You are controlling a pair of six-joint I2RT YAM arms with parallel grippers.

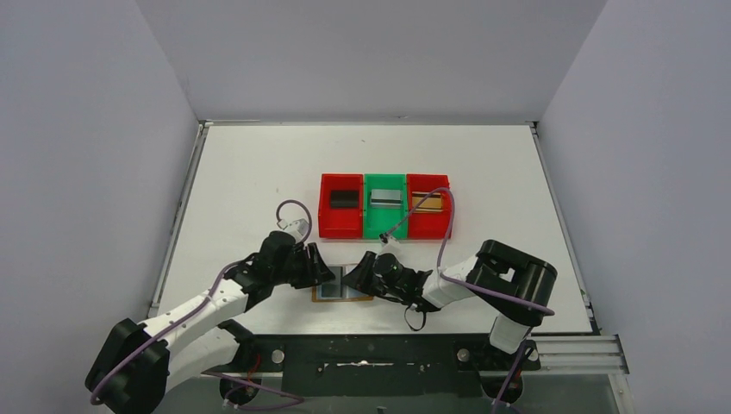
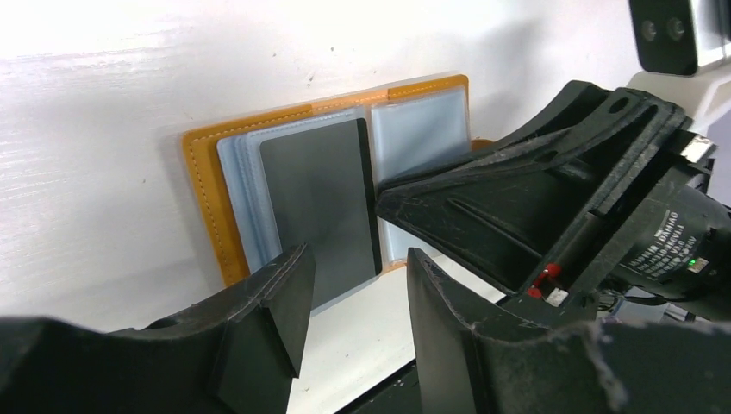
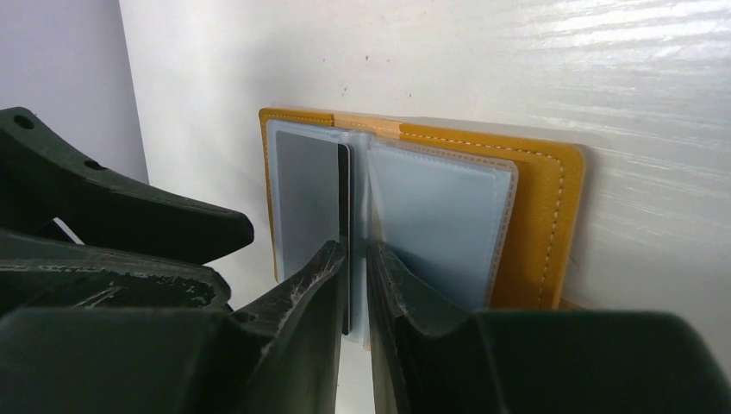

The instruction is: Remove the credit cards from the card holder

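Observation:
The card holder (image 1: 331,296) lies open on the table, mustard leather (image 2: 203,195) framing pale blue-grey sleeves (image 3: 435,220). A dark grey credit card (image 2: 319,203) sits in its left sleeve (image 3: 306,194). My left gripper (image 2: 353,302) hovers at the holder's near edge, open, with the holder and table showing between its fingers. My right gripper (image 3: 355,267) reaches in from the other side with its jaws almost together. The dark card edge and a pale sleeve edge show in the narrow gap, and whether they are pinched is unclear. In the top view both grippers (image 1: 321,269) (image 1: 362,274) meet over the holder.
Three bins stand in a row behind the holder. A red bin (image 1: 326,220) holds a black card (image 1: 343,198), a green bin (image 1: 384,228) a silver-grey card (image 1: 385,199), and another red bin (image 1: 428,226) a gold-brown card (image 1: 427,203). The table's front edge runs just in front of the holder.

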